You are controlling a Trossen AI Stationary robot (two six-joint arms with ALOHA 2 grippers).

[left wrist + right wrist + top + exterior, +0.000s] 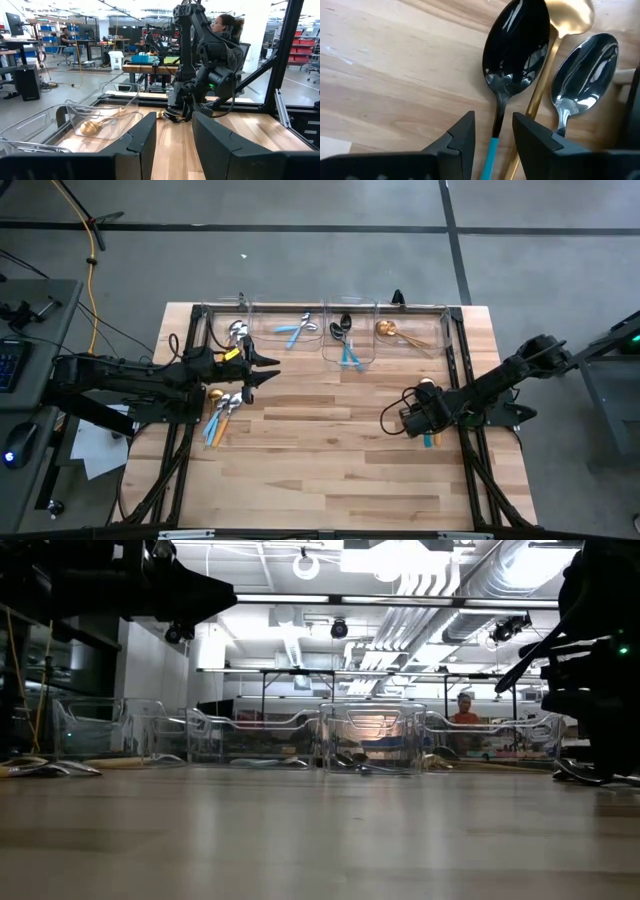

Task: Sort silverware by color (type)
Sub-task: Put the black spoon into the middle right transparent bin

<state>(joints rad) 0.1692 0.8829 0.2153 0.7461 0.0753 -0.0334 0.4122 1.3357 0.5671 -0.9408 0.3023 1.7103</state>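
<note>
Black spoon (512, 55) with a blue handle lies right between the right gripper (492, 132) jaws, which sit apart. Left gripper (172, 137) jaws apart too, empty.

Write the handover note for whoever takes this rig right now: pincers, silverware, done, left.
Left pincer: open, empty, hovering above the table's left side, beside the loose pile.
Right pincer: open, low over the black spoon, fingers either side of its blue handle, not closed on it.
Beside that spoon: a gold spoon and a silver spoon.
Done: the bins along the far edge hold silver pieces, light-blue-handled pieces, black pieces and gold pieces.
Left: the right-hand group of three, plus the orange- and blue-handled pile on the left.
</note>
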